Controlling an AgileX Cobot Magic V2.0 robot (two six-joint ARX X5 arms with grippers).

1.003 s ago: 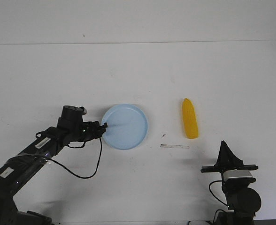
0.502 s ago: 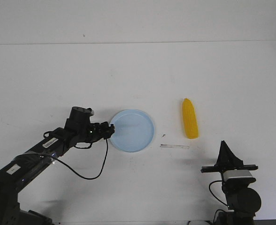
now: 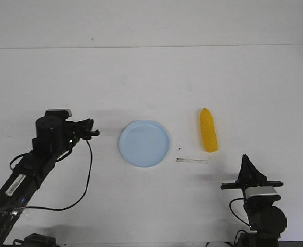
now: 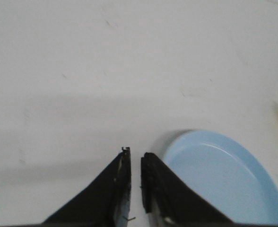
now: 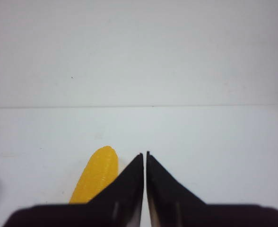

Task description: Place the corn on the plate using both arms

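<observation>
- White worktop [image 3: 151,87], matte, fills most of the front view; faint grey scuffs and small dark specks scattered on it
- Pale plain wall band behind the worktop's far edge, one tiny dark spot on it
- Plate [image 3: 144,143] light blue, round, sits flat near the worktop centre, nothing in it
- Corn [image 3: 208,130] yellow, lies flat on the worktop to the right of the plate, well apart from it, pointed end away from the robot
- Thin pale strip [image 3: 191,161] lies on the worktop just in front of the corn, small dark fleck beside it
- Left gripper [image 3: 92,133] sits left of the plate, apart from it, not touching the rim; black cable loops below the arm
- Left wrist view: fingers [image 4: 117,182] nearly together, narrow slit between them, holding nothing; plate edge just beside them
- Right gripper [image 3: 246,160] at the near right, in front of the corn, well short of it
- Right wrist view: fingers [image 5: 160,189] together, only a hairline gap, nothing held; corn visible just past them on one side
</observation>
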